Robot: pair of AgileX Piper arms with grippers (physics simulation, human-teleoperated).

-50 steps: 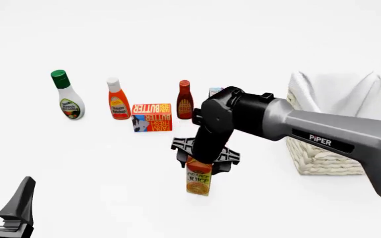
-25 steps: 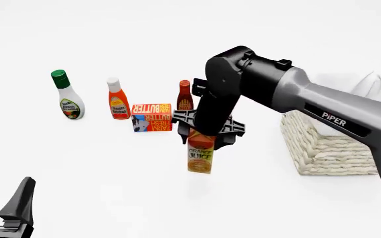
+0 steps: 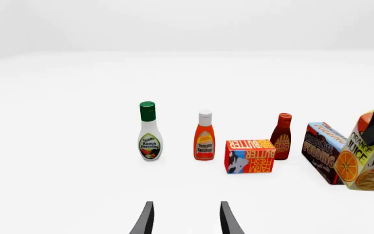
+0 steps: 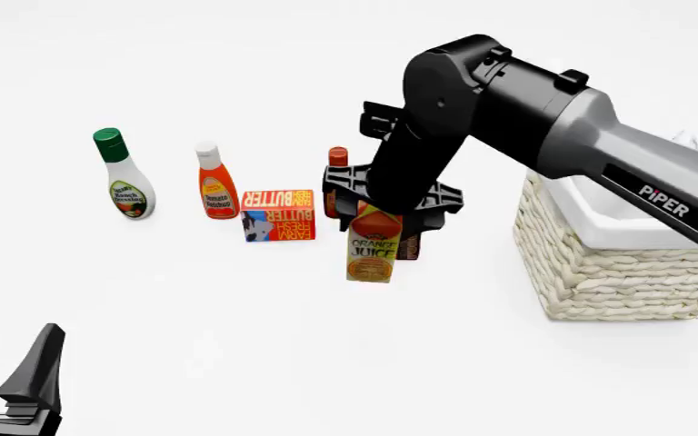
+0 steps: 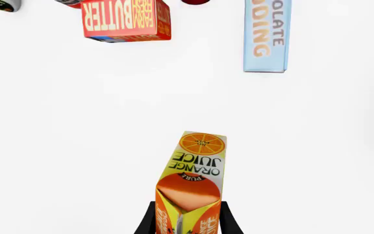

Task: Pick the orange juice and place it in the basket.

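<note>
The right gripper [image 4: 388,211] is clamped on the gabled top of the orange juice carton [image 4: 373,243] and holds it clear of the table, hanging slightly tilted just near of the row of groceries. The basket [image 4: 610,263] sits well apart to the right, with nothing visible in it. The left gripper [image 4: 10,381] rests at the near left edge, jaws apart and holding nothing.

The grip is only on the narrow gable, so the carton could swing or slip out during a fast sideways carry. The BBQ sauce bottle [image 4: 338,163] and the chocolate pudding box [image 3: 323,152] stand just behind the hanging carton, and a low or far-drifting path may knock them over. If the carry stays low, the carton's base could also catch the basket's near wall.
</note>
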